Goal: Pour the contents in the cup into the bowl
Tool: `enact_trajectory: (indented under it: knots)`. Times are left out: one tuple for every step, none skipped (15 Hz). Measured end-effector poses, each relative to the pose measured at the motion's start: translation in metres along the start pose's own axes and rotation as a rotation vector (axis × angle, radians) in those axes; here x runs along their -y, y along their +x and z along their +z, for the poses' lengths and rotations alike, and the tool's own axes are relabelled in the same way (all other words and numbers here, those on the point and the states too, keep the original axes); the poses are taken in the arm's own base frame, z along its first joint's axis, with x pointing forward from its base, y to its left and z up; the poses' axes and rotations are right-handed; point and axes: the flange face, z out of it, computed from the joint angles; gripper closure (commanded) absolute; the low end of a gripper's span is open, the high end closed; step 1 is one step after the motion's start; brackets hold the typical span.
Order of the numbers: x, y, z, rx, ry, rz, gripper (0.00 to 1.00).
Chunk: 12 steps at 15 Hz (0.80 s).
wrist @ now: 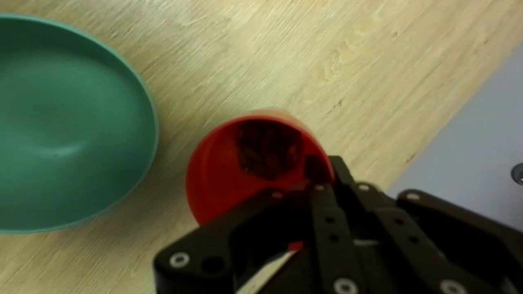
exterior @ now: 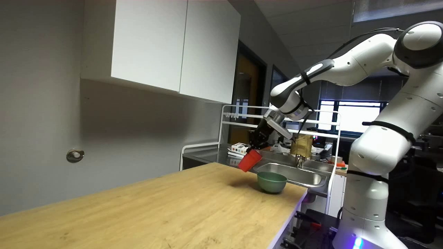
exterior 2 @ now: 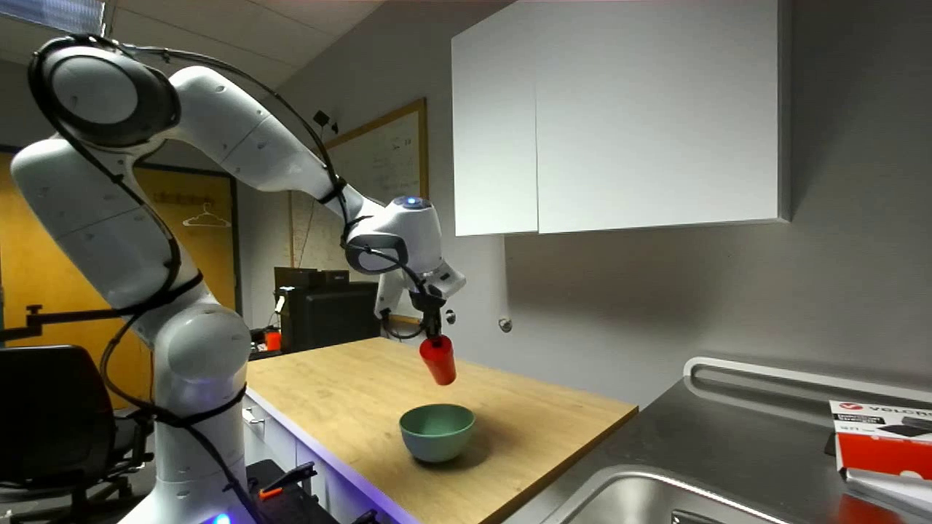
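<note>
The red cup (exterior: pixel 250 161) hangs in the air, tilted, its mouth facing up and toward the robot. It also shows in an exterior view (exterior 2: pixel 438 361). In the wrist view the cup (wrist: pixel 214 163) holds dark reddish-brown bits (wrist: pixel 267 151) at its bottom. My gripper (wrist: pixel 329 173) is shut on the cup's wall near the rim, one finger inside and one outside. The teal-green bowl (exterior: pixel 271 183) stands upright on the wooden tabletop, lower than the cup and beside it. In the wrist view the bowl (wrist: pixel 69 102) is at the left, with nothing visible inside.
A metal sink (exterior 2: pixel 626 491) and dark counter (exterior 2: pixel 735 429) adjoin the wooden tabletop (exterior: pixel 166 207). A white wall cabinet (exterior: pixel 148 41) hangs above. A white metal rack (exterior: pixel 332 166) stands by the sink. A red and white box (exterior 2: pixel 881 444) lies on the counter.
</note>
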Motion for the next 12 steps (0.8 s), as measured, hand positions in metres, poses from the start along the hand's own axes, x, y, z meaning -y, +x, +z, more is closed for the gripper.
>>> enact_trajectory:
  knots:
    - [-0.011, 0.001, -0.002, -0.010, 0.036, 0.007, 0.98]
    - [-0.022, 0.002, -0.004, -0.019, 0.072, 0.013, 0.98]
    - [-0.031, 0.004, -0.005, -0.029, 0.108, 0.016, 0.98]
    - [-0.040, 0.008, -0.008, -0.038, 0.148, 0.017, 0.98]
    - [-0.048, 0.011, -0.009, -0.048, 0.188, 0.015, 0.98]
    - [-0.056, 0.013, -0.009, -0.057, 0.227, 0.012, 0.98]
    - [-0.064, 0.015, -0.009, -0.068, 0.264, 0.009, 0.98]
    - [-0.071, 0.016, -0.009, -0.077, 0.297, 0.006, 0.98]
    - [-0.077, 0.017, -0.009, -0.084, 0.328, 0.003, 0.98]
    - [-0.083, 0.018, -0.008, -0.089, 0.358, 0.001, 0.98]
    - [-0.088, 0.017, -0.008, -0.092, 0.388, 0.000, 0.98]
    - [-0.092, 0.017, -0.007, -0.095, 0.415, -0.001, 0.98]
